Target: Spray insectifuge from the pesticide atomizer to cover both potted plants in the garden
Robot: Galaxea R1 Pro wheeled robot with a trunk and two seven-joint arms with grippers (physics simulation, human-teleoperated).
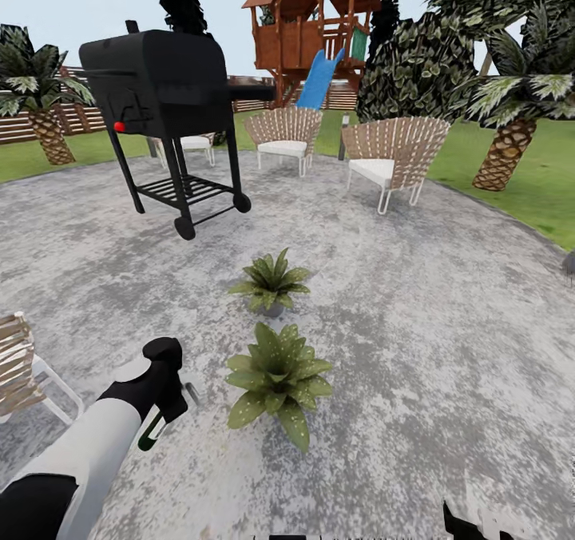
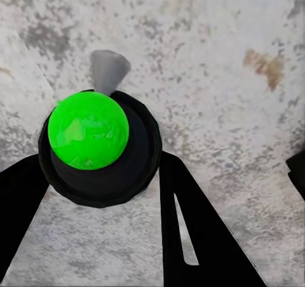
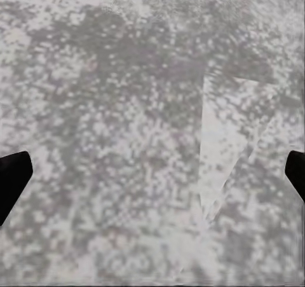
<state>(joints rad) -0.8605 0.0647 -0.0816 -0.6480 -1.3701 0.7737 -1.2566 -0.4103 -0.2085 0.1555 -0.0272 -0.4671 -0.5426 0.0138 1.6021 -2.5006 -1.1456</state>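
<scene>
Head view: left hand (image 1: 164, 412) low at the left, over grey mottled paving (image 1: 415, 348). Pesticide atomizer (image 1: 152, 432) gripped in it, dark-green body with a pale label hanging below the fingers, tilted. Just beside it, to the right, the nearer potted plant (image 1: 278, 380); the farther potted plant (image 1: 271, 283) sits beyond that one, apart from it, its small grey pot visible.

Left wrist view adds the grip detail: left hand (image 2: 101, 191) has both dark fingers (image 2: 190, 230) closed against a round black bottle body capped by a bright green dome, the atomizer (image 2: 89, 131) seen end-on. Its grey cone-shaped nozzle juts out from behind the dome. Neither plant is in this picture.

Right wrist view: right hand (image 3: 152, 179) with two dark fingertips (image 3: 11, 175) at opposite borders, spread wide, nothing between them; paving below with a pale wedge-shaped patch.

Room: open paving to the right of both plants and ahead of them. Black grill (image 1: 164, 101) stands beyond the plants, left of centre. Two wicker chairs (image 1: 395, 156) farther back; another slatted seat (image 1: 20, 364) at the left border, near the left arm.

Surroundings: lawn (image 1: 527, 172) rings the round paving; palms, a slat fence and a wooden play tower with a blue slide (image 1: 319, 77) behind.
</scene>
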